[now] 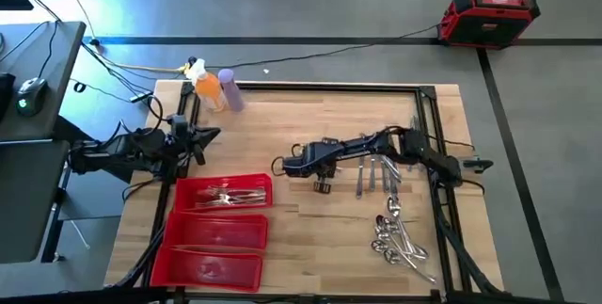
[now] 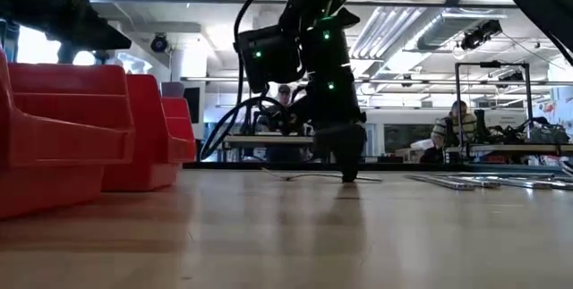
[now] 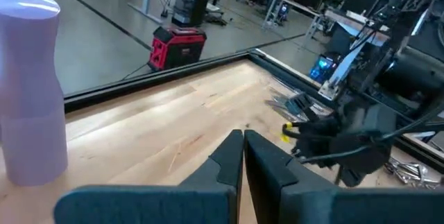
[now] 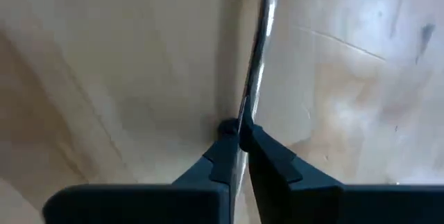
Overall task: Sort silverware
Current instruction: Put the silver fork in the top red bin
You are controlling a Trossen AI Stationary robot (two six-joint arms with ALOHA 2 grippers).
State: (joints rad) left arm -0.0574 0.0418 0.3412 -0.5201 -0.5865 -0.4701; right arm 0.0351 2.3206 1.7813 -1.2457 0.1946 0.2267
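Steel utensil (image 4: 255, 57) lies flat on the wooden surface (image 4: 104, 78), its long axis running straight ahead from the right end effector (image 4: 239, 137). Its fingers pinch the near end. Left end effector (image 3: 243, 148) waits closed, empty.

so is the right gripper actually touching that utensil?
Touching. In the right wrist view the right gripper has its fingers closed on a slim silver utensil, whose shaft runs out from between the fingertips.

You have two arms over one table (image 1: 310, 238), each with one gripper: the left gripper (image 3: 243, 156) and the right gripper (image 4: 238, 139). Three separate red bins lie beside the left gripper. Two bottles stand past them: one orange bottle (image 1: 209, 88), one purple bottle (image 1: 231, 91). The right gripper pinches one slim silver piece (image 4: 258, 50). The loose silverware (image 1: 386, 212) behind it is too small to count.
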